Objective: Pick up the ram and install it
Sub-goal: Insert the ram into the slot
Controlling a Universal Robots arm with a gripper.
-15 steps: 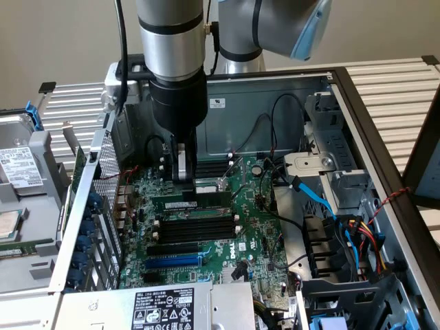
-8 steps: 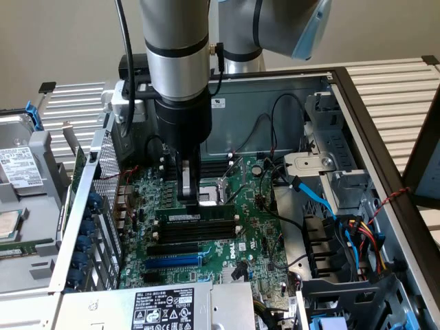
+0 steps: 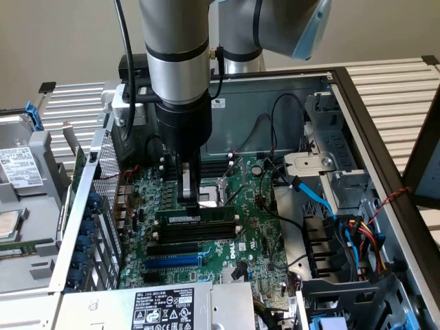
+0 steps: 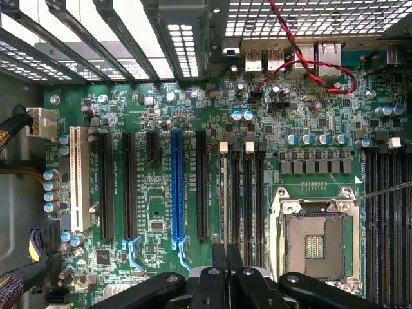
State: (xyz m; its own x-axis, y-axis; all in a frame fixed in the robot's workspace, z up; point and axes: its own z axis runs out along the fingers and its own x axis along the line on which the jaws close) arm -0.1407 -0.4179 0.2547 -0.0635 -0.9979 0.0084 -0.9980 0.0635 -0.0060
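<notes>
The ram (image 3: 206, 217), a dark-green stick with a white label, is held upright in my gripper over the memory slots on the green motherboard (image 3: 254, 227). My gripper (image 3: 190, 201) hangs straight over the stick's exterior-view left half, fingertips closed on its top edge. In the wrist view the ram (image 4: 224, 199) shows edge-on as a thin strip running out from under the gripper (image 4: 226, 254), whose black fingers (image 4: 219, 277) sit shut on it.
Bare black memory slots (image 3: 196, 237) and a blue expansion slot (image 3: 175, 261) lie in front of the ram. Blue and black cables (image 3: 323, 206) and a metal drive cage (image 3: 344, 179) crowd the exterior view's right. A power supply (image 3: 161, 307) sits at the front.
</notes>
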